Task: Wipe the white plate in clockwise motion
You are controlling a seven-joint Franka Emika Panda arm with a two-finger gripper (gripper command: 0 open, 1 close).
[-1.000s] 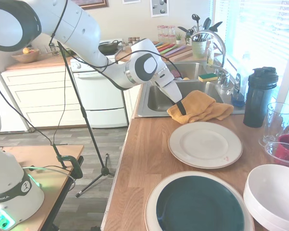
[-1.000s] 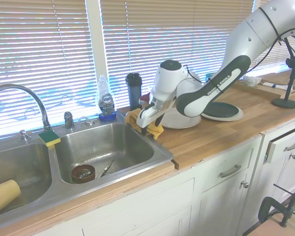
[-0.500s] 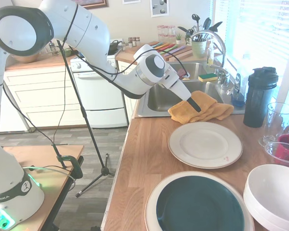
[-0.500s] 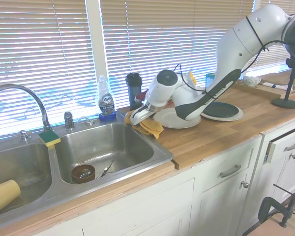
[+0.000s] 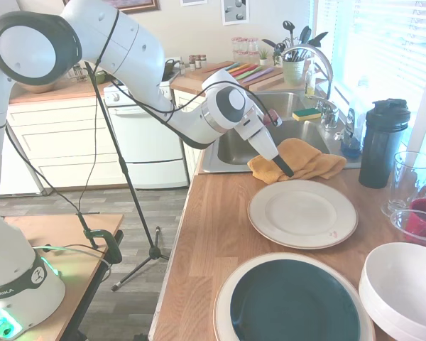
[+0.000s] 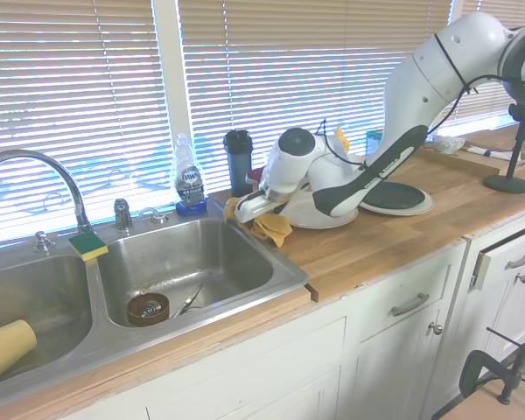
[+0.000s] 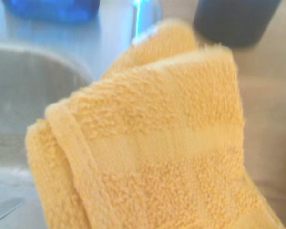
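Observation:
The white plate [image 5: 302, 213] lies flat on the wooden counter, a tiny reddish speck near its front-right rim; in the second exterior view the arm hides most of it. An orange towel [image 5: 309, 159] lies bunched on the counter between the plate and the sink. My gripper [image 5: 282, 166] is down on the towel's near-left part, just beyond the plate's far-left rim. From the other side the gripper [image 6: 250, 208] sits over the towel [image 6: 271, 229] at the sink's corner. The wrist view is filled by the towel's folds [image 7: 162, 143].
A larger teal-centred plate [image 5: 292, 302] and a deep white bowl [image 5: 405, 288] sit nearer the camera. A dark bottle [image 5: 383, 142], a glass jug [image 5: 410, 181] and a red container [image 5: 422, 217] stand right of the plate. The steel sink [image 6: 184, 262] lies just beyond the towel.
The gripper swung from the towel's left end towards its middle and tilted over, staying at about the same height. The towel's bulge flattened a little; the plate did not move.

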